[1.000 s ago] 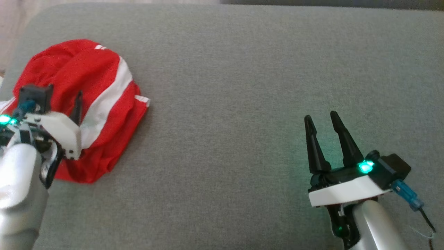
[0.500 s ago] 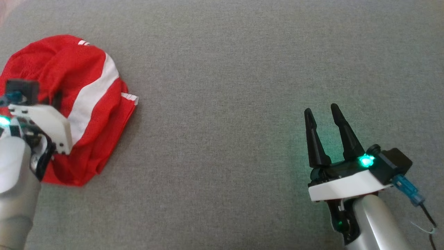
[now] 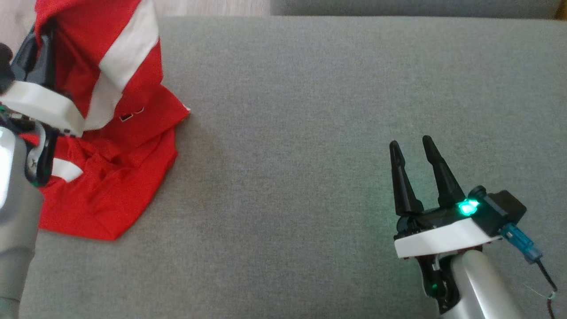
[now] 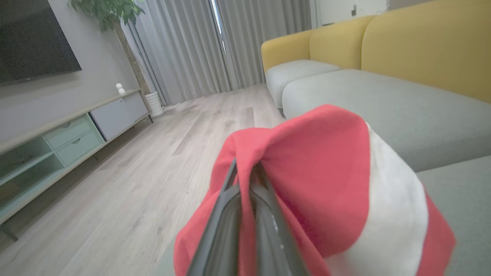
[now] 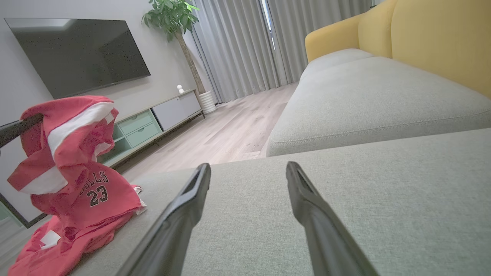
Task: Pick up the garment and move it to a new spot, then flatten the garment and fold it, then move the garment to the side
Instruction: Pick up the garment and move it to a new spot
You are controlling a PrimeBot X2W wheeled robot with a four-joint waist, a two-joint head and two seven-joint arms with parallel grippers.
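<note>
The garment (image 3: pixel 124 133) is a red jersey with white stripes, printed "BULLS 23" as the right wrist view shows (image 5: pixel 88 191). Its upper part hangs lifted at the far left of the grey cushion, and its lower part still lies crumpled on the cushion. My left gripper (image 3: pixel 37 42) is shut on a fold at the top of the garment. The left wrist view shows its fingers (image 4: pixel 238 199) pinched together with red cloth (image 4: pixel 326 161) draped over them. My right gripper (image 3: pixel 410 145) stands open and holds nothing at the lower right, low over the cushion (image 5: pixel 248 166).
The grey sofa cushion (image 3: pixel 310 133) spreads between the two arms. Its left edge drops to a wooden floor (image 4: pixel 153 153). A yellow backrest (image 5: pixel 441 38) rises on the far side. A low TV cabinet (image 5: pixel 153 122) and a plant (image 5: pixel 172 15) stand across the room.
My left gripper has shut on the garment and raised its upper part off the cushion. The head camera shifted between frames. The right gripper stayed open in place.
</note>
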